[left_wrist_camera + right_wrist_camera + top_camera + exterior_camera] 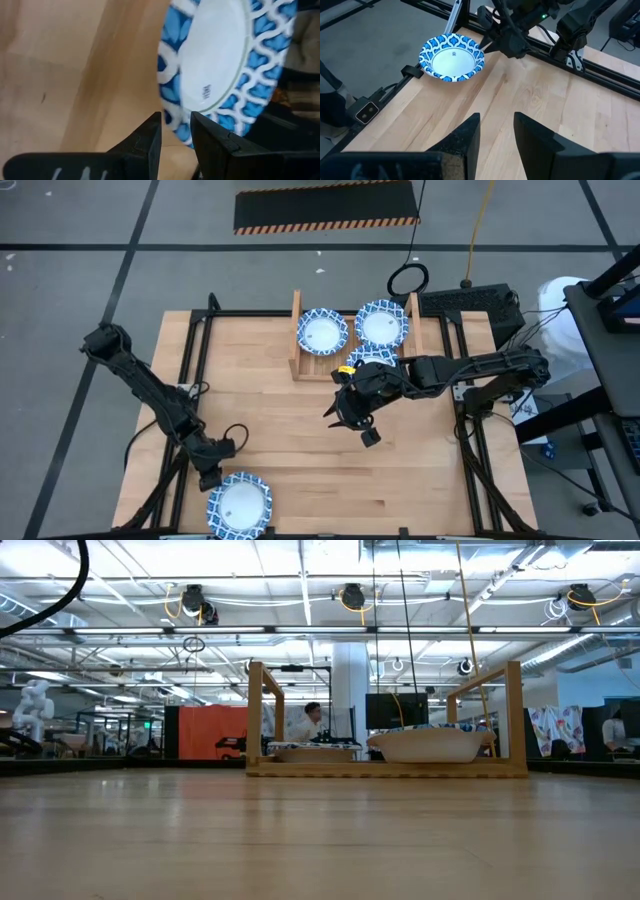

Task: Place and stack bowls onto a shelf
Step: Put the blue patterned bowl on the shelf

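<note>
Nearest the camera, my left fingers (176,131) straddle the patterned rim of one bowl (239,504) at the near bench (280,430) edge. My right fingers (496,131) stand slightly spread, holding nothing, above mid-bench. Two bowls (322,332) (381,324) sit side by side on the shelf (296,310), a third (372,357) also on it, just before them.

"Where am I working?"
"A big open robotics lab: exposed ceiling pipes (300,630) and strip lights, a white robot (30,705) standing far off, a person (305,723) seated at screens behind my table (300,830)."
</note>
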